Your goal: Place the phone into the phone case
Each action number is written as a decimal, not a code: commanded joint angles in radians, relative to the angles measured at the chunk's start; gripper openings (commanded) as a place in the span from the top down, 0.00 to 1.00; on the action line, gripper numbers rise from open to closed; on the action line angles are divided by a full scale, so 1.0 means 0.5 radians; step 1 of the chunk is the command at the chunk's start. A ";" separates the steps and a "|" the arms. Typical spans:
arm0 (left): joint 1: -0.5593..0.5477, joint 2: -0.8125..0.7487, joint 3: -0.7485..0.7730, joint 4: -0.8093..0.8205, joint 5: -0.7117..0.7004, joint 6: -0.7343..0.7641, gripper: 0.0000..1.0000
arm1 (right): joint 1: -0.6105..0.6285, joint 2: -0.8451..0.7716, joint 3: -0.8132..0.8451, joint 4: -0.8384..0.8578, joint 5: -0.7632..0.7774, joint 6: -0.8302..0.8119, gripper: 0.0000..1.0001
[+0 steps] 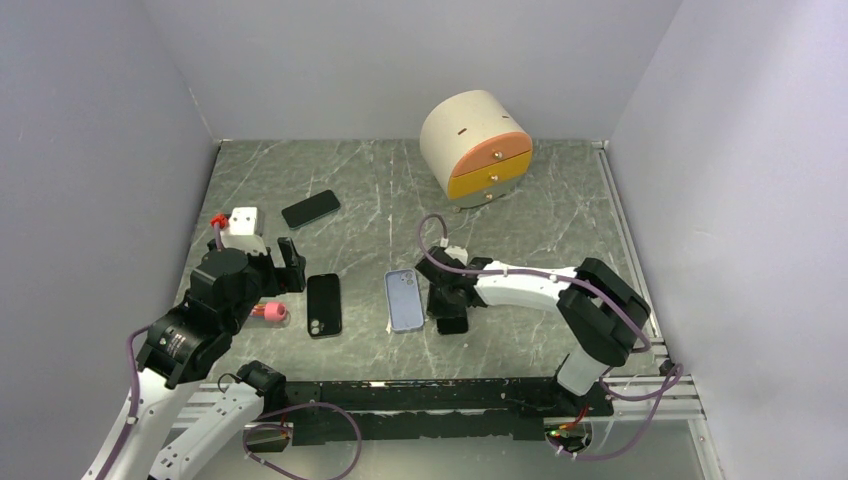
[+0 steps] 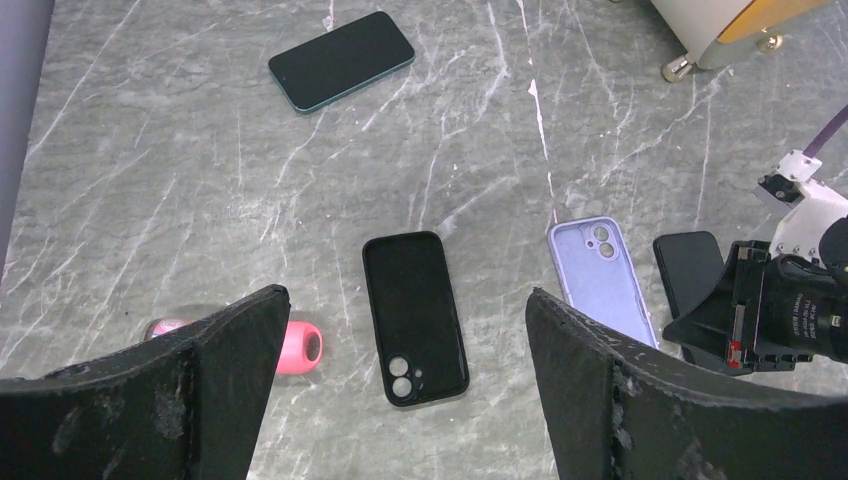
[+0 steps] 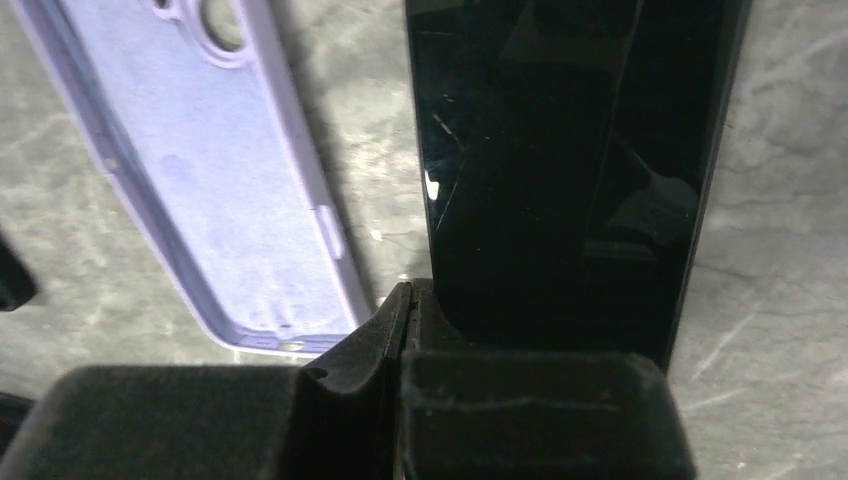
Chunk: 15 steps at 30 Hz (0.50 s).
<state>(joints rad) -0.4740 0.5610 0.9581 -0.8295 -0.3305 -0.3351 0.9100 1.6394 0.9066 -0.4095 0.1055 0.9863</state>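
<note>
the marble table (image 1: 560, 200) holds both cases hollow side up, ready to receive. the left gripper (image 2: 405, 300) hangs spread wide above the black case (image 2: 415, 315), seemingly waiting. the right gripper (image 1: 447, 297) touches the phone (image 3: 560, 170) near its end with shut fingers, just beside the lilac case (image 1: 404, 300), likely to seat it there.

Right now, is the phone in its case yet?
Nothing's done yet: the lilac case and the black case lie empty. The right fingers are at one end of a phone beside the lilac case, though they do not grip it. Lifting it and pressing it in is left.
</note>
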 commanded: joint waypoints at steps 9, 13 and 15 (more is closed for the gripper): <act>-0.005 0.058 0.034 0.070 0.027 -0.006 0.08 | 0.006 -0.209 -0.153 -0.405 0.356 0.099 1.00; -0.006 0.043 0.017 0.114 0.055 0.008 0.08 | -0.003 -0.226 -0.181 -0.514 0.473 0.138 1.00; -0.006 0.055 0.020 0.111 0.069 0.013 0.08 | -0.043 -0.247 -0.222 -0.515 0.491 0.144 1.00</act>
<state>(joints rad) -0.4740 0.5861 0.9581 -0.8253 -0.3153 -0.3344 0.9131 1.5486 0.8345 -0.5835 0.2615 1.0348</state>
